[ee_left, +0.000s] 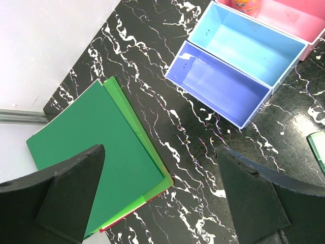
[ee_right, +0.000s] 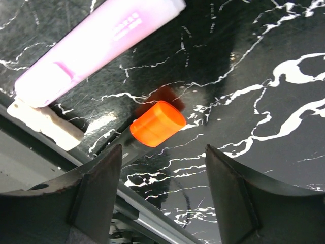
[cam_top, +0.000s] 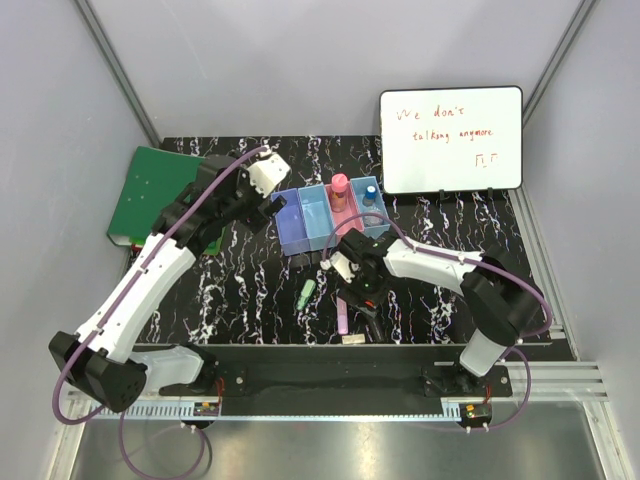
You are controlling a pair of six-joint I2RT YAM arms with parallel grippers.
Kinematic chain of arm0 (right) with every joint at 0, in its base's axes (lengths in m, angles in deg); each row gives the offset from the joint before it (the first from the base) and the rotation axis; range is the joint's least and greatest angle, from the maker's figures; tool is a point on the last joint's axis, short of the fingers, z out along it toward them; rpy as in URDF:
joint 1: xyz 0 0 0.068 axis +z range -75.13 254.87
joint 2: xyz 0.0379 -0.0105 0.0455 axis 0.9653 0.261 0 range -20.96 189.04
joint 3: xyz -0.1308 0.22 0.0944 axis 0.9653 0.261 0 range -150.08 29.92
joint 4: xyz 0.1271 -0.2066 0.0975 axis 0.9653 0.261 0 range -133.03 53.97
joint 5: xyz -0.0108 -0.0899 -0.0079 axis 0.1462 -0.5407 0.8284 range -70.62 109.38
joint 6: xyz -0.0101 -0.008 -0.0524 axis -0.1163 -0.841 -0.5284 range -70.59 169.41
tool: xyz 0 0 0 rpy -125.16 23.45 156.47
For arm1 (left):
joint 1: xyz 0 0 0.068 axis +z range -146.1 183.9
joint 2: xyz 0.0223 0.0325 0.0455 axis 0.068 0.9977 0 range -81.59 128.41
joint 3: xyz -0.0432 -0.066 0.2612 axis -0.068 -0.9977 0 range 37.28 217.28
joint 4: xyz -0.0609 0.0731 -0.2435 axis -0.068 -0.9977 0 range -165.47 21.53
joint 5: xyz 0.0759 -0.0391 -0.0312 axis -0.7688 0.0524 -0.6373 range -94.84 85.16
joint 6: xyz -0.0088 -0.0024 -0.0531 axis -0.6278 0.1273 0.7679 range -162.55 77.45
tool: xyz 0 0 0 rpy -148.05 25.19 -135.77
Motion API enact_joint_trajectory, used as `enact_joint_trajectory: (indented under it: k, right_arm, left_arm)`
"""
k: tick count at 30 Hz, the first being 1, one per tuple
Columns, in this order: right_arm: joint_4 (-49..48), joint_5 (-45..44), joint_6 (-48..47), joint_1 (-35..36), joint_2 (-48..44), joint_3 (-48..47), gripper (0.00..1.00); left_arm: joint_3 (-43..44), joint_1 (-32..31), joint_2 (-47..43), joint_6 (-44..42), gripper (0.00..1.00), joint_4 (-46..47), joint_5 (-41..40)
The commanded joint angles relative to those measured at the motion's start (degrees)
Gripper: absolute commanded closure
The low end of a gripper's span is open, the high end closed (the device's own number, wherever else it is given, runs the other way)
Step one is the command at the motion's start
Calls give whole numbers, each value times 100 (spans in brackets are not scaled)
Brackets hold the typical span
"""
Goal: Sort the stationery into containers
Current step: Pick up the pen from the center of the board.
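Note:
The containers (cam_top: 330, 215) stand in a row at the table's middle back: blue bin (ee_left: 218, 84), light blue bin (ee_left: 249, 43), pink bin (ee_left: 292, 18) and a far blue one. A pink-capped tube (cam_top: 340, 185) stands in the pink bin and a blue-capped bottle (cam_top: 371, 189) in the far blue bin. My right gripper (cam_top: 362, 292) is open and low over the orange-capped black marker (ee_right: 157, 123); its jaws stand just short of the cap. The pink highlighter (ee_right: 96, 48) and beige eraser (ee_right: 45, 124) lie beside it. A green highlighter (cam_top: 306, 292) lies left of them. My left gripper (cam_top: 265, 205) is open and empty, between binder and bins. No clear jar shows.
A green binder (ee_left: 96, 152) lies at the back left, partly under my left arm. A whiteboard (cam_top: 450, 140) with orange writing stands at the back right. The table's near edge with its metal rail (ee_right: 152, 223) runs just in front of the marker and eraser.

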State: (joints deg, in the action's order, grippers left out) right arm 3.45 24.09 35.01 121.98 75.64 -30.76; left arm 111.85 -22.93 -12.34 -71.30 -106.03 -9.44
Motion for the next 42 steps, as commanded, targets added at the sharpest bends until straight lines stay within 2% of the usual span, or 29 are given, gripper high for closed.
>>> enact_joint_trajectory:
  k: [1,13,19,22,23,26,27,29,31,32,33,34,35,42]
  right_arm:
    - [151,276,-266,26,-27,-119,25]
    - [274,522,-617,17,438,-435,28]
    - [283,101,-767,-18,746,-637,27]
    - [318,21,-723,-62,870,-638,44]
    - [318,12,-714,-79,870,-637,54]
    - [362,-31,-688,-79,887,-681,61]
    - [379,-32,-679,-79,887,-681,71]
    - [406,-49,-670,-88,870,-664,79]
    - [415,-58,-679,-88,861,-664,79]
    - [423,-67,-688,-88,861,-664,83]
    - [415,-75,-688,-88,870,-664,92]
    - [415,-93,-679,-88,861,-664,97]
    - [423,-84,-670,-88,878,-681,100]
    - [344,-374,-872,-106,878,-778,100]
  left_arm:
    - [286,20,35,-104,1,293,-15]
    - [445,20,273,-166,1,355,29]
    - [603,20,361,-139,1,355,47]
    - [664,20,352,-166,1,355,12]
    - [665,20,343,-174,1,363,3]
    - [612,20,299,-183,1,364,-32]
    - [603,20,264,-218,1,364,-58]
    - [568,20,247,-227,1,372,-67]
    - [577,20,238,-254,1,381,-76]
    - [577,20,238,-254,1,390,-67]
    - [568,20,229,-262,1,390,-67]
    - [559,20,229,-262,1,390,-76]
    - [568,20,229,-262,1,399,-76]
    - [463,20,176,-166,1,425,-32]
